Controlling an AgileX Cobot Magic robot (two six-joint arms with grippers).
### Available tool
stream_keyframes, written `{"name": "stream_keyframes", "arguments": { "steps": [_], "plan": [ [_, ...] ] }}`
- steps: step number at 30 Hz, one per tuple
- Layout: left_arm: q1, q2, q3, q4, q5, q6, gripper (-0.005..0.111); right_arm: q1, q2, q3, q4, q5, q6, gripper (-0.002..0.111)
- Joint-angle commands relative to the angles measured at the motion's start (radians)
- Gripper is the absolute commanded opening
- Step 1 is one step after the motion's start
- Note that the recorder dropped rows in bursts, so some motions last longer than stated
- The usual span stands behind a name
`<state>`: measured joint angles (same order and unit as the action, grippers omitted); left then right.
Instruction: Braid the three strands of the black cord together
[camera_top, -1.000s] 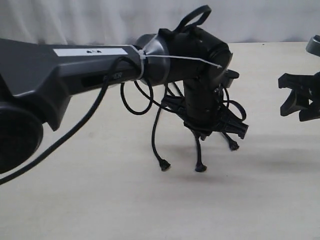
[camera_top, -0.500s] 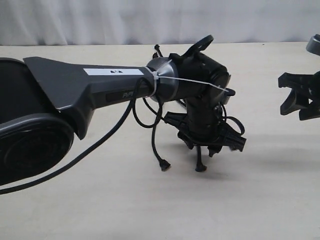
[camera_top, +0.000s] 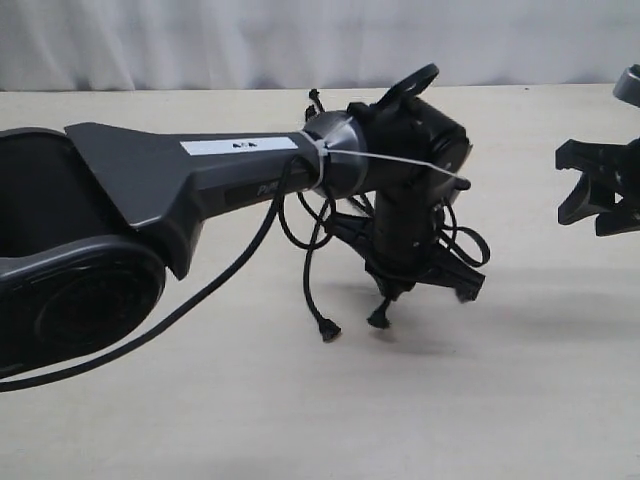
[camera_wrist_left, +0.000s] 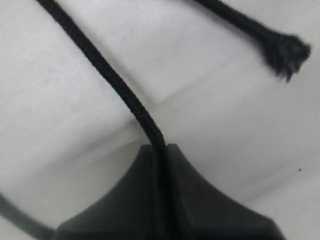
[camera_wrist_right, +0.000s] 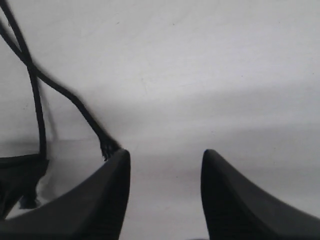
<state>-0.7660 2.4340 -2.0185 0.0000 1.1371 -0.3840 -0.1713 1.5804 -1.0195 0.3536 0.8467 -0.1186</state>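
The black cord lies on the pale table, its joined end at the back behind the left arm. My left gripper points down and is shut on one strand, which runs straight into the closed jaws. That strand's knob hangs just below the gripper. A second strand trails to a frayed knob on the table to the left. Another frayed end lies near the held strand. My right gripper hovers open at the far right, off the cord; a frayed strand end lies well away from it, by the left gripper.
The left arm's thick grey body and its smooth black cable cross the left half of the table. A white backdrop closes the far edge. Bare tabletop spreads in front of the cord.
The left arm has swung lower and slightly right. The held strand's knob has shifted left and a little up off the table. The right gripper has stayed put.
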Motion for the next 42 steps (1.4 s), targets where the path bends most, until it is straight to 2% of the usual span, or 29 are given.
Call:
{"name": "stream_keyframes", "arguments": {
  "steps": [1, 8, 14, 19, 29, 34, 37, 40, 41, 42],
  "plan": [
    [0.003, -0.067, -0.044, 0.124, 0.084, 0.040, 0.000, -0.005, -0.012, 0.004, 0.005, -0.009, -0.008, 0.043],
    [0.088, -0.150, -0.039, 0.141, 0.084, 0.092, 0.000, -0.001, -0.012, 0.004, 0.026, -0.005, -0.028, 0.043],
    [0.164, -0.209, 0.028, 0.095, 0.084, 0.135, 0.000, -0.001, -0.012, 0.004, 0.104, -0.005, -0.082, 0.043],
    [0.214, -0.261, 0.163, 0.097, 0.077, 0.117, 0.000, -0.001, -0.012, 0.004, 0.110, 0.005, -0.087, 0.043],
    [0.280, -0.347, 0.537, 0.020, -0.195, 0.083, 0.000, -0.001, -0.014, 0.019, 0.241, 0.020, -0.195, 0.043],
    [0.289, -0.347, 0.628, -0.024, -0.307, 0.083, 0.000, -0.001, -0.014, 0.021, 0.241, 0.025, -0.202, 0.043],
    [0.291, -0.347, 0.641, -0.045, -0.344, 0.083, 0.000, 0.088, -0.014, 0.021, 0.220, 0.013, -0.202, 0.043],
    [0.291, -0.347, 0.639, -0.071, -0.313, 0.065, 0.001, 0.187, -0.014, 0.021, 0.195, -0.034, -0.173, 0.043],
    [0.291, -0.347, 0.639, -0.066, -0.295, 0.064, 0.006, 0.222, -0.014, 0.021, 0.184, -0.047, -0.152, 0.043],
    [0.291, -0.347, 0.639, -0.066, -0.286, 0.064, 0.017, 0.244, -0.012, 0.021, 0.184, -0.051, -0.151, 0.043]
  ]
}}
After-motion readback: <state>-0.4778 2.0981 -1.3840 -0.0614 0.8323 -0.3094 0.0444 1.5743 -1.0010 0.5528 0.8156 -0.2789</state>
